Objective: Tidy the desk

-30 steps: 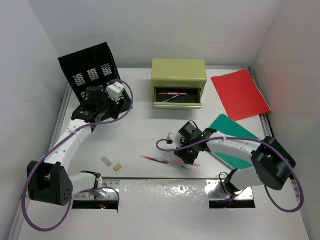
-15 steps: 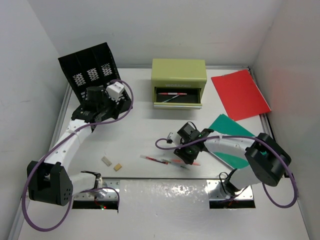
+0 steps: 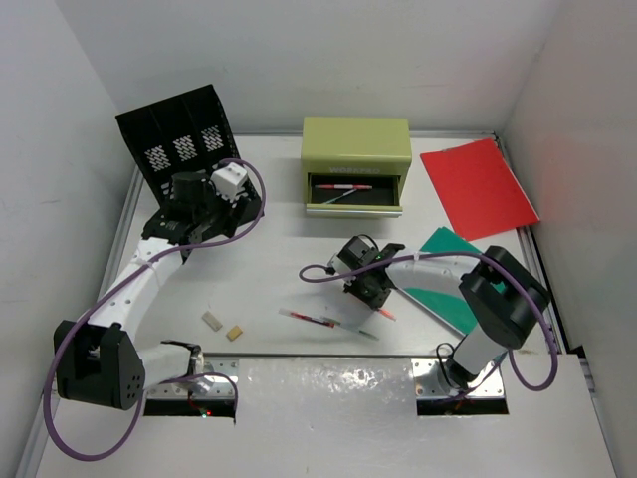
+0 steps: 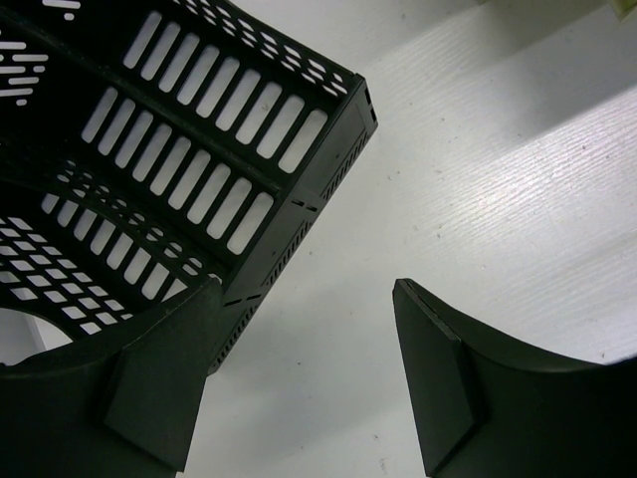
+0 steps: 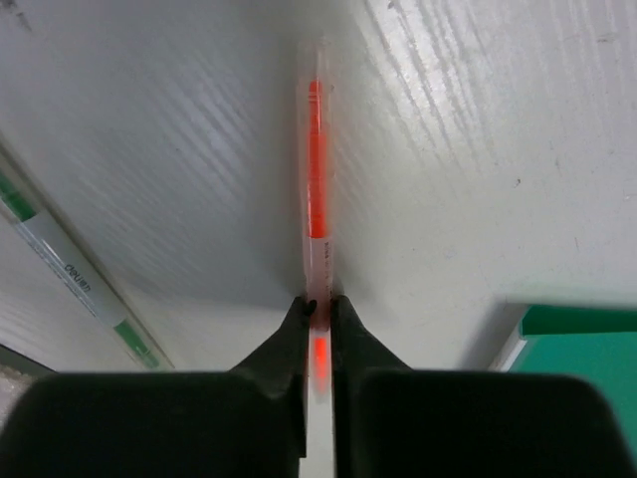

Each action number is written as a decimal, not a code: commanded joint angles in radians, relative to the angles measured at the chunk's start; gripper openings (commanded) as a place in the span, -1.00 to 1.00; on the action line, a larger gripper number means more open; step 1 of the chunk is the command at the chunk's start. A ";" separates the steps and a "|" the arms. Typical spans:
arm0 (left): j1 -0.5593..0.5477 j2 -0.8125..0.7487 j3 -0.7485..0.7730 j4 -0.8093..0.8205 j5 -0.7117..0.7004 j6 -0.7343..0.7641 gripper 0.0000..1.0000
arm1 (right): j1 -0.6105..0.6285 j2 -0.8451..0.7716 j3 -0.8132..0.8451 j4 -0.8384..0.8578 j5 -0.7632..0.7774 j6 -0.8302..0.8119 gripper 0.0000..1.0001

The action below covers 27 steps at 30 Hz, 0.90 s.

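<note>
The desk (image 3: pixel 279 269) is a white tabletop with metal edge rails. My right gripper (image 5: pixel 318 307) is shut on a clear pen with an orange-red core (image 5: pixel 316 189), held just above the desk; in the top view the gripper (image 3: pixel 370 291) is at the middle right and the pen (image 3: pixel 382 312) sticks out below it. My left gripper (image 4: pixel 304 368) is open and empty over the desk beside the black slotted file rack (image 4: pixel 189 149); in the top view it (image 3: pixel 194 211) is at the rack's (image 3: pixel 177 134) front edge.
An olive-green drawer chest (image 3: pixel 356 164) stands at the back with its drawer open and pens inside. A red folder (image 3: pixel 478 187) and a green folder (image 3: pixel 460 279) lie right. Two pens (image 3: pixel 323 322) and two small erasers (image 3: pixel 223 326) lie near the front. A green-banded pen (image 5: pixel 75 269) lies left of the held pen.
My right gripper has moved left and toward the back and closed on the orange-red pen. The left arm has not moved.
</note>
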State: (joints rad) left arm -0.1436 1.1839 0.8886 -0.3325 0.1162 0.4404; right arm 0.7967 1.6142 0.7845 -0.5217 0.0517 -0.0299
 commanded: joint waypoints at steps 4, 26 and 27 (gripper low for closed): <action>0.004 -0.035 0.010 0.047 -0.004 0.011 0.36 | 0.006 0.055 0.025 0.005 0.059 -0.031 -1.00; 0.002 -0.013 0.024 0.018 0.036 0.023 0.36 | 0.007 -0.271 0.338 0.169 0.327 -0.616 -1.00; 0.002 -0.015 0.026 0.013 0.036 0.024 0.36 | 0.006 -0.208 0.358 0.170 0.330 -0.663 -1.00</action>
State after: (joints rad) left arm -0.1436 1.1778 0.8886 -0.3347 0.1280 0.4576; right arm 0.8013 1.3075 1.0924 -0.4141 0.2935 -0.4656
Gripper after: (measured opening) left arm 0.678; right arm 0.012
